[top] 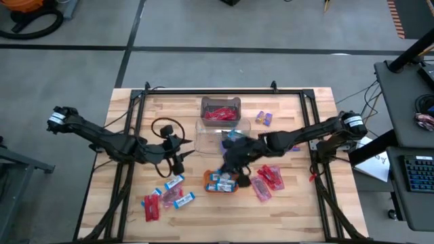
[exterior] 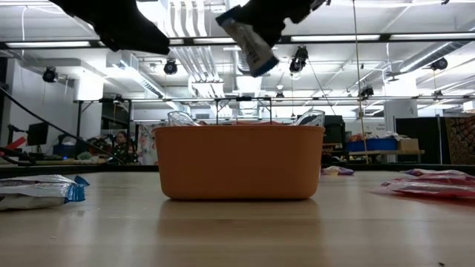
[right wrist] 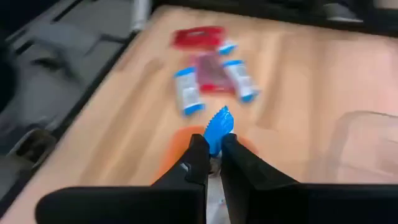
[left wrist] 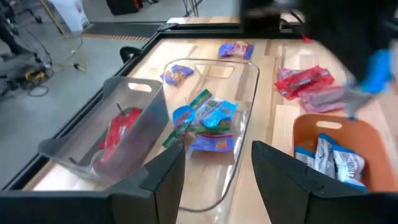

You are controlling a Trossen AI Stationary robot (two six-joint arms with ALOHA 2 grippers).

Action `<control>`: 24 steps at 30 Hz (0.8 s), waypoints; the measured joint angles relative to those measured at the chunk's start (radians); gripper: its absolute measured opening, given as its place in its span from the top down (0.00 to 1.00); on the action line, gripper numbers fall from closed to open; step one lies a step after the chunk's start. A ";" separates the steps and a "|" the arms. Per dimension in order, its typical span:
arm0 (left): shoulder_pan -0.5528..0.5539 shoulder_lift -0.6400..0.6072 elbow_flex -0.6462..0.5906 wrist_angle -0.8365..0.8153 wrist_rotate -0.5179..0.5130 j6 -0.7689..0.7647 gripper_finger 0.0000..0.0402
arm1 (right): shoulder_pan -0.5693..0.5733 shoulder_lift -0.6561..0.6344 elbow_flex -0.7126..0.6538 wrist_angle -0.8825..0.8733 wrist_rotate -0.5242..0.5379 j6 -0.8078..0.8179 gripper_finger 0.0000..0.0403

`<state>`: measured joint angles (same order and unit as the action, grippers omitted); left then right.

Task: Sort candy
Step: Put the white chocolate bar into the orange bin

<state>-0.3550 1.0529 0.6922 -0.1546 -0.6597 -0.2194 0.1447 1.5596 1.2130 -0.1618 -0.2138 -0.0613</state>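
My right gripper [top: 229,161] is shut on a blue-and-white candy bar [exterior: 254,48], just above the small orange tray [top: 207,181], which holds several more such bars. My left gripper [left wrist: 217,155] stands open and holds nothing, left of the tray and raised off the table. It faces two clear bins: one [left wrist: 93,140] holds red candy, the other [left wrist: 233,106] blue and purple crinkly pieces. Loose red packets [top: 268,179] lie right of the tray. Red and blue-and-white pieces [top: 166,196] lie at the near left. My right gripper pinches the bar between its two fingers near one end; the blue crimped tip [right wrist: 217,127] pokes out past the fingertips. The fingers slant down from the table's right. The bar [exterior: 256,55] hangs tilted below them, clear of the orange tray.
Two purple candies [top: 264,118] lie at the far right of the wooden top. A black cable loop [top: 165,127] lies behind my left gripper. Black rails [top: 224,90] frame the table. The left and right strips of the table top are bare wood.
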 joint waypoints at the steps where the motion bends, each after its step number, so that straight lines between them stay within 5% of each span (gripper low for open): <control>1: 0.000 -0.012 0.000 -0.010 0.000 -0.013 0.58 | 0.011 0.005 0.004 -0.007 -0.005 -0.004 0.95; 15: -0.008 -0.108 0.000 -0.051 0.212 -0.087 0.58 | 0.051 0.106 0.003 -0.076 0.130 -0.023 0.92; 24: -0.008 -0.105 0.000 -0.076 0.233 -0.089 0.58 | 0.052 0.125 0.003 -0.080 0.173 0.054 0.72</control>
<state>-0.3634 0.9482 0.6918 -0.2302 -0.4266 -0.3089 0.1963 1.6849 1.2163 -0.2419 -0.0409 -0.0070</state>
